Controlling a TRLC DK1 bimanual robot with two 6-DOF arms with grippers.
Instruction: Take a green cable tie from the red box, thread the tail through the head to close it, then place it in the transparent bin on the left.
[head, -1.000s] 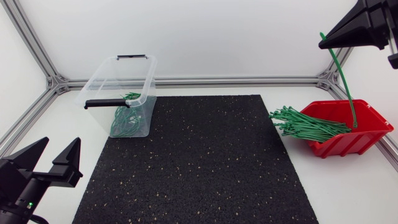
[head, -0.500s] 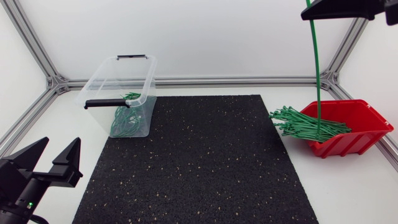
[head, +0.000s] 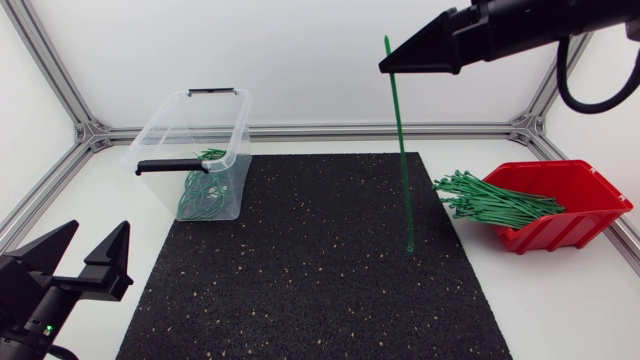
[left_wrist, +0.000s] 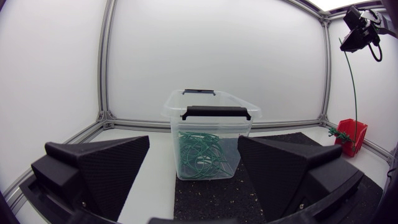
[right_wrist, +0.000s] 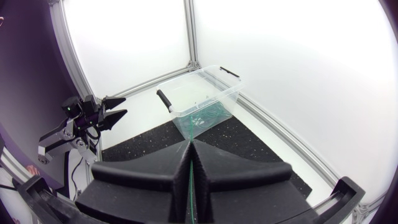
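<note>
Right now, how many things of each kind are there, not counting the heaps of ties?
Grippers: 2, left gripper and right gripper
Boxes: 2, clear bin and red box
Mats: 1, black mat
Held ties: 1, green tie
Total: 6

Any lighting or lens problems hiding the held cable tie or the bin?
Head view: soft, even light, no hard shadows on the mat; the cable tie in the right gripper shows plainly against the white wall. Left wrist view: fisheye bows the frame posts; no glare on the transparent bin. Right wrist view: bright walls, dark fingers, the tie a thin green line between them.
</note>
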